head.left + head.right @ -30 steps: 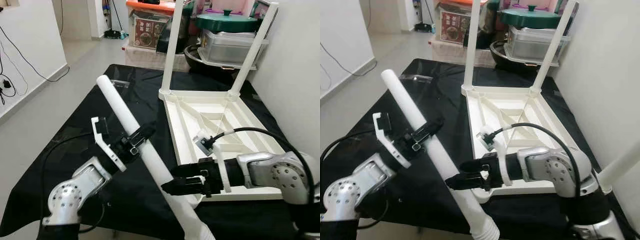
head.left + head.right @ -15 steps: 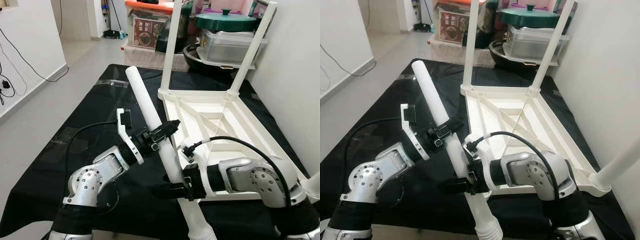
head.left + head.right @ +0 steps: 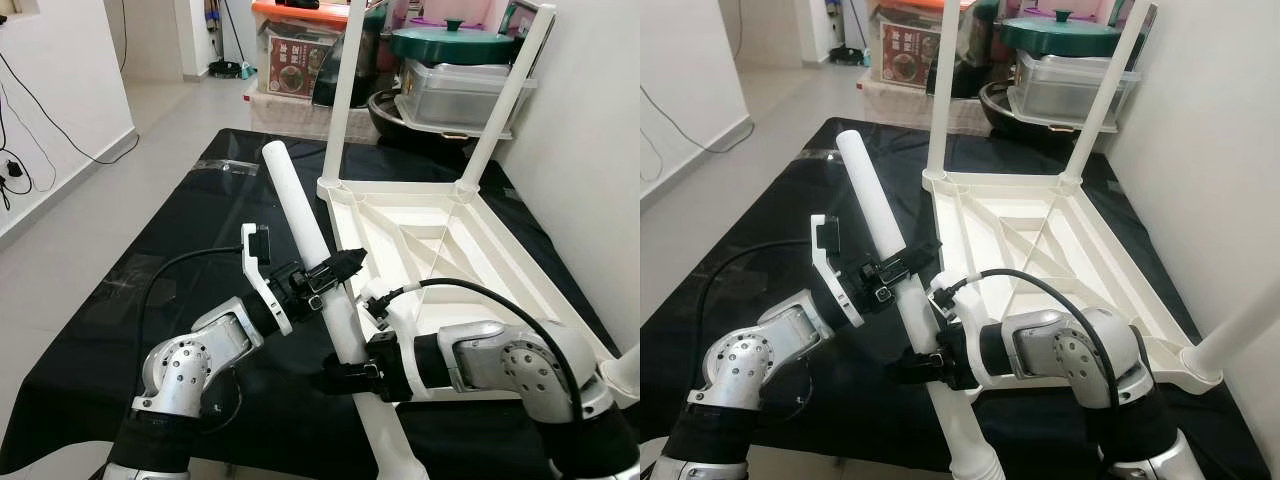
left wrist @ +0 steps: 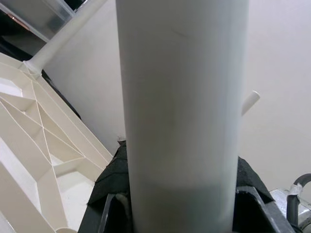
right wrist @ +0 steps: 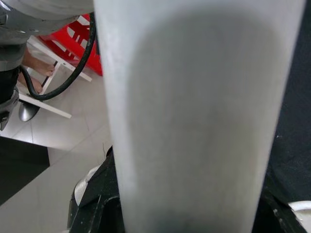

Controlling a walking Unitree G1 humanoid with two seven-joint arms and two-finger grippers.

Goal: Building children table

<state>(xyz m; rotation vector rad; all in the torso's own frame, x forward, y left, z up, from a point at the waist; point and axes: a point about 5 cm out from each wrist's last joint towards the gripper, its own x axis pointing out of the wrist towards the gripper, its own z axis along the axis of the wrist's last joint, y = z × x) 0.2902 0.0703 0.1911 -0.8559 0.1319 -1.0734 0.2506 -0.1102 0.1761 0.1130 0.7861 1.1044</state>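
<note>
Left pincer and right pincer both clamp the long white plastic table leg, tilted toward 11 o'clock beside the upturned white plastic tabletop. Stiff, light, probably slippery; two spaced mid-shaft grips suit it.

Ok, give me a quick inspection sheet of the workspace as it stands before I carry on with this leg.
Surface: black cloth spread over the work area.
Job's things: white table top lies upside down on the cloth; two legs stand at its far corners, a third at the near right corner; loose white leg held tilted above the cloth by both grippers.
Clutter: small piece of clear plastic on the cloth at the back left.
Grippers: left gripper clamps the loose leg at mid-length; right gripper clamps it lower down.
Cables: black cable loops over the right arm; wall cables far left.
Surroundings: storage boxes and a green-lidded pot behind; wall at right.
</note>
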